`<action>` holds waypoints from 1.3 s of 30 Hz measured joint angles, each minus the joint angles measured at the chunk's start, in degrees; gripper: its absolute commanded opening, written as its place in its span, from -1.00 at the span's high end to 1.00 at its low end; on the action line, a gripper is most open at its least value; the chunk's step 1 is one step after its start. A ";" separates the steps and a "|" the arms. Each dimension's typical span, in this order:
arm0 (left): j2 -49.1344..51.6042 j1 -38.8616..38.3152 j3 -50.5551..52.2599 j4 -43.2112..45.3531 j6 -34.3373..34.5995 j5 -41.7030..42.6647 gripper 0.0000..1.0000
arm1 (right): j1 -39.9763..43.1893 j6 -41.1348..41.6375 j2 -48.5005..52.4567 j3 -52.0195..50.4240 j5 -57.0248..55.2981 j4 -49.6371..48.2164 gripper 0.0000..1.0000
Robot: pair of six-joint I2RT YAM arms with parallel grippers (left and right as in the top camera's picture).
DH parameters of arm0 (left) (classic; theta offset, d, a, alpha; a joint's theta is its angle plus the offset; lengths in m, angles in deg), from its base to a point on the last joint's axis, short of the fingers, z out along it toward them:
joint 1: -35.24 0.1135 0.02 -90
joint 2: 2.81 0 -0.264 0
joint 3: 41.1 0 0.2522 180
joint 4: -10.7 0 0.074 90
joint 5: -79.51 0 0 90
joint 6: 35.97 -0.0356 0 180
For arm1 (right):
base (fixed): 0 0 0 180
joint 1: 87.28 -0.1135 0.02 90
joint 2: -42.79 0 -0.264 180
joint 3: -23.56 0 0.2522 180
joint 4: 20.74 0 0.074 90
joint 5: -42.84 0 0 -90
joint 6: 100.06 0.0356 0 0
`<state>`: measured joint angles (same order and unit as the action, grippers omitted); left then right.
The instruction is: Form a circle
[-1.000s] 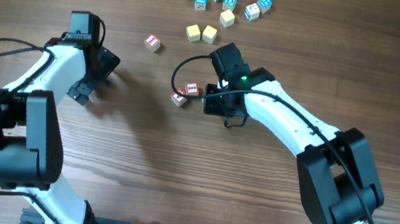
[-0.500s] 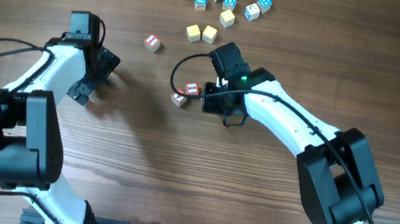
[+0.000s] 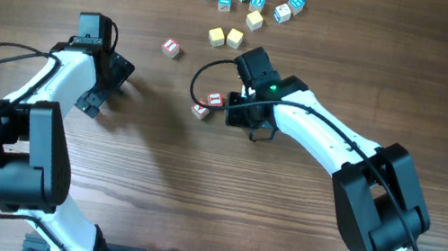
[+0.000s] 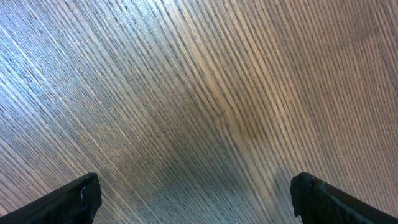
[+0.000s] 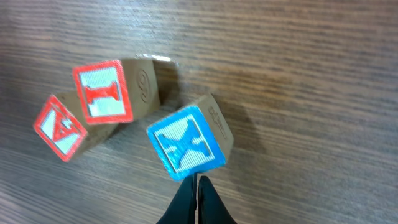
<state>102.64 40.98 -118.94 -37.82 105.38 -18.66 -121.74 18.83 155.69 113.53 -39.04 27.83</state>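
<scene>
wood table (image 3: 196, 185); left tool (image 4: 199, 199) spread wide over grain; right tool (image 5: 198, 186) pinched together, tip just beside blue-lettered cube (image 5: 186, 146).

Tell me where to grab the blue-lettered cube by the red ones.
Probably from straight above, pinching the blue-lettered cube across the two opposite faces flanked by bare table; the red I cube crowds its far corner. Match the right end effector to its skew.

White-shelled arms (image 3: 318, 137), black joints, looped black cables (image 3: 13, 47), green light (image 3: 273, 86).
</scene>
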 measured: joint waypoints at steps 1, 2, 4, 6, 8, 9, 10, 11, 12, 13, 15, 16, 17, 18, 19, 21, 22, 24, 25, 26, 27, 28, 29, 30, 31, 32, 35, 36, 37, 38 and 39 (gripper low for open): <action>0.00 0.00 0.00 0.00 0.00 0.00 -1.00 | 0.00 0.00 0.00 0.00 0.00 -0.24 0.92; 0.00 0.00 0.00 0.00 0.00 0.00 -1.00 | 0.00 0.00 0.00 0.00 0.00 -0.26 0.91; 0.00 0.00 0.00 0.00 0.00 0.00 -1.00 | 0.00 0.00 0.00 0.00 0.00 0.02 0.91; 0.00 0.00 0.00 0.00 0.00 0.00 -1.00 | 0.00 0.00 0.00 0.00 0.00 1.64 0.92; 0.00 0.00 0.00 0.00 0.00 0.00 -1.00 | 0.00 -0.02 0.00 0.00 0.00 2.80 0.91; 0.00 0.00 0.00 0.00 0.00 0.00 -1.00 | 0.00 -0.02 0.00 0.00 0.00 2.86 0.91; 0.00 0.00 0.00 0.00 0.00 0.00 -1.00 | 0.00 -0.02 0.00 0.00 0.00 2.80 0.91; 0.00 0.00 0.00 0.00 0.00 0.00 -1.00 | 0.00 0.00 0.00 0.00 0.00 2.75 0.91; 0.00 0.00 0.00 0.00 0.02 0.00 -1.00 | 0.00 -0.02 0.00 0.00 -0.02 2.60 0.91; 0.00 0.00 0.00 0.00 0.02 0.00 -1.00 | 0.00 0.00 0.02 0.00 -0.04 2.43 0.91; 0.00 0.00 0.00 0.02 0.00 0.00 -1.00 | 0.00 0.00 0.02 0.00 -0.04 2.43 0.91; 0.00 0.00 0.00 0.00 0.02 0.00 -1.00 | 0.00 0.00 0.02 0.00 -0.07 2.40 0.91; 0.00 0.00 0.00 0.00 0.00 0.02 -1.00 | 0.00 -0.02 0.02 0.00 -0.07 2.40 0.91; 0.00 0.00 0.00 0.00 0.02 0.00 -1.00 | 0.00 0.00 0.02 0.00 -0.07 2.40 0.91; 0.00 0.00 0.00 0.00 0.02 0.02 -1.00 | 0.00 0.00 0.02 0.00 -0.07 2.34 0.91; 0.00 0.00 0.00 0.00 0.00 0.00 -1.00 | 0.00 0.00 0.02 0.00 -0.07 2.08 0.91; 0.00 0.00 0.00 0.00 0.00 0.00 -1.00 | 0.00 -0.02 0.02 0.00 -0.07 1.88 0.91; 0.00 0.00 0.00 0.00 0.00 0.00 -1.00 | 0.00 0.00 0.02 0.00 -0.07 1.27 0.91; 0.00 0.00 0.00 0.00 0.00 0.00 -1.00 | 0.00 0.00 0.02 0.00 -0.07 0.72 0.91; 0.00 0.00 0.00 0.00 0.02 0.02 -1.00 | 0.00 0.00 0.02 0.00 -0.09 0.46 0.91; 0.00 0.00 0.00 0.00 0.00 0.00 -1.00 | 0.00 -0.02 0.02 0.00 -0.07 0.37 0.91; 0.00 0.00 0.00 0.00 0.02 0.00 -1.00 | 0.00 -0.02 0.02 0.00 -0.09 0.37 0.91; 0.00 0.00 0.00 0.00 0.00 0.02 -1.00 | 0.00 0.00 0.02 0.00 -0.07 0.48 0.91; 0.00 0.00 0.00 0.00 0.00 0.00 -1.00 | 0.00 -0.02 0.02 0.00 -0.09 0.72 0.91; 0.00 0.00 0.00 0.00 0.00 0.00 -1.00 | 0.00 0.00 0.02 0.00 -0.11 1.38 0.91; 0.00 0.00 0.00 0.00 0.00 0.00 -1.00 | 0.00 -0.02 0.02 0.00 -0.13 2.25 0.91; 0.00 0.00 0.00 0.00 0.00 0.02 -1.00 | 0.00 0.00 0.02 0.00 -0.26 2.99 0.91; 0.00 0.00 0.00 0.00 0.00 0.00 -1.00 | 0.00 0.00 0.02 0.00 -0.26 2.89 0.92; 0.00 0.00 0.00 0.00 0.02 0.00 -1.00 | 0.00 0.00 0.02 0.00 -0.26 2.75 0.91; 0.00 0.00 0.00 0.00 0.00 0.02 -1.00 | 0.00 -0.02 0.02 0.00 -0.33 2.69 0.91; 0.00 0.00 0.00 0.00 0.00 0.00 -1.00 | 0.00 -0.02 0.02 0.00 -0.57 2.64 0.91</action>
<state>102.64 40.98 -118.94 -37.82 105.38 -18.66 -121.74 18.80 155.72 113.53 -39.61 30.47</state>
